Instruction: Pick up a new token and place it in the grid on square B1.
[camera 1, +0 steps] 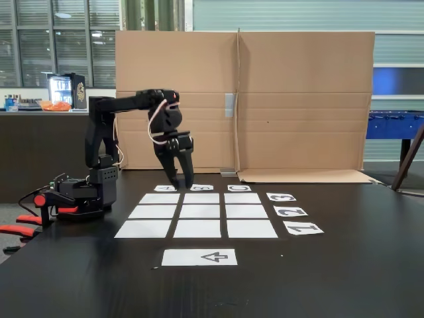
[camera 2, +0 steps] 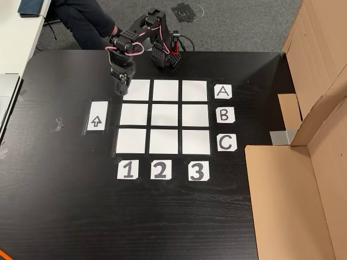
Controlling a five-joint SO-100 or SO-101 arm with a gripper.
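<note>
In the fixed view, low and level with the black table [camera 1: 344,278], the arm [camera 1: 99,165] stood at the left and reached over to hang its gripper [camera 1: 181,180] fingers-down above the near left corner of the grid [camera 1: 201,212], by the A1 sheet. The dark fingers looked slightly apart, but against the dark table I could not make out whether they were pinching the token. Square B1 [camera 1: 197,228], the middle sheet of the nearest row, lay bare and white, with the arrow-printed sheet [camera 1: 199,257] just in front of it. This view alone showed the gripper's height above the table, the cardboard screen [camera 1: 298,99] standing upright behind the grid, and a room with windows beyond. In the other view, looking steeply down, the arm [camera 2: 162,51] sat at the top edge of the table [camera 2: 54,206] and the gripper [camera 2: 119,89] appeared over the upper left corner of the grid [camera 2: 165,114], between the A1 sheet and the arrow-printed sheet [camera 2: 97,116]; its jaws were hidden from above. Here square B1 [camera 2: 134,114] was the left sheet of the middle row, again plain white, below the gripper and apart from it. Only this view laid all nine sheets out unforeshortened with the labels readable, and showed the cardboard [camera 2: 293,200] lying along the right side and a seated person's leg [camera 2: 81,21] beyond the table. Where the token was could not be told.
</note>
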